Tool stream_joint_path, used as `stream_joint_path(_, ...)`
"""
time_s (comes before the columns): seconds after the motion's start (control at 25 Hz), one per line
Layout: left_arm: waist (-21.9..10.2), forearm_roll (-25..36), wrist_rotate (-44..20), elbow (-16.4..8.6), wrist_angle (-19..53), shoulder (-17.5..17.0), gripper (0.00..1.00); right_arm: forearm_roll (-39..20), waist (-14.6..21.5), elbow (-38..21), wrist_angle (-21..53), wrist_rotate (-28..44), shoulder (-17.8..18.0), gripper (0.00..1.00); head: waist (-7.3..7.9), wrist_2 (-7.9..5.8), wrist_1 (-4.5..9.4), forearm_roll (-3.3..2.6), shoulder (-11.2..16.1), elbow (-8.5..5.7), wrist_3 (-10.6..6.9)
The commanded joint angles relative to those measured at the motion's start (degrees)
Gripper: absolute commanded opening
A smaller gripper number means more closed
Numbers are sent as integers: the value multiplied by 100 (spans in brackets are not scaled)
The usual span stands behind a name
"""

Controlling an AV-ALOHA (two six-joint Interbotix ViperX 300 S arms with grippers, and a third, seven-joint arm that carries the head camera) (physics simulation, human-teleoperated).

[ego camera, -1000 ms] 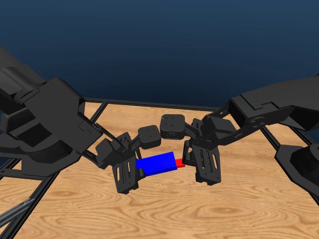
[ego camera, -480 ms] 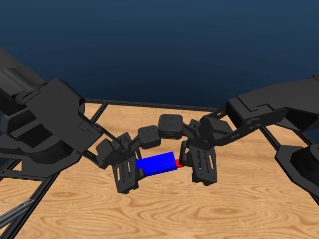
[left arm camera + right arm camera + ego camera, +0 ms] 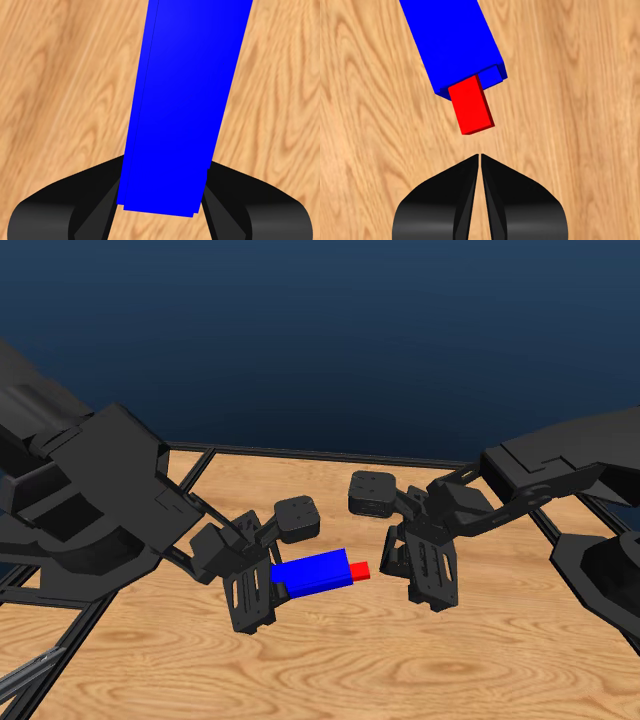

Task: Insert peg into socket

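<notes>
The blue socket [image 3: 312, 572] hangs above the table, and my left gripper [image 3: 258, 590] is shut on its left end. In the left wrist view the socket [image 3: 185, 100] fills the space between both jaws. The red peg [image 3: 360, 571] sits inside the socket's right end, with only a short red stub sticking out. My right gripper [image 3: 428, 575] is a little to the right of the peg, apart from it. In the right wrist view the peg [image 3: 472, 107] pokes out of the socket [image 3: 450, 40], and my right gripper [image 3: 480, 157] is shut on nothing just short of the peg's end.
The wooden table [image 3: 330, 670] lies under both grippers. A black frame rail [image 3: 300, 450] runs along its far edge, and more rails border the left and right sides.
My right gripper has let go of the peg and drawn back to the right, its jaws now shut. The peg stays in the socket. The left gripper has barely moved.
</notes>
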Motion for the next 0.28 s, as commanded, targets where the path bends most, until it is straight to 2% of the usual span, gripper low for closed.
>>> stream_joint_path(0.04, -47, 9, 9, -106, -49, -130, 0, -27, -3, 304, -444, 303, -395, 0, -54, 21, -106, -3, -76, -93, 27)
stream_joint_path(0.24, -30, 23, -14, -25, -37, -108, 0, -90, 11, 406, -571, 425, -452, 0, -57, 23, -109, -4, -76, -93, 29)
stream_joint_path(0.28, -39, 48, 16, -40, -120, -165, 0, 225, 47, 605, -1254, 418, -499, 0, -102, 62, -148, -6, -98, -94, 46)
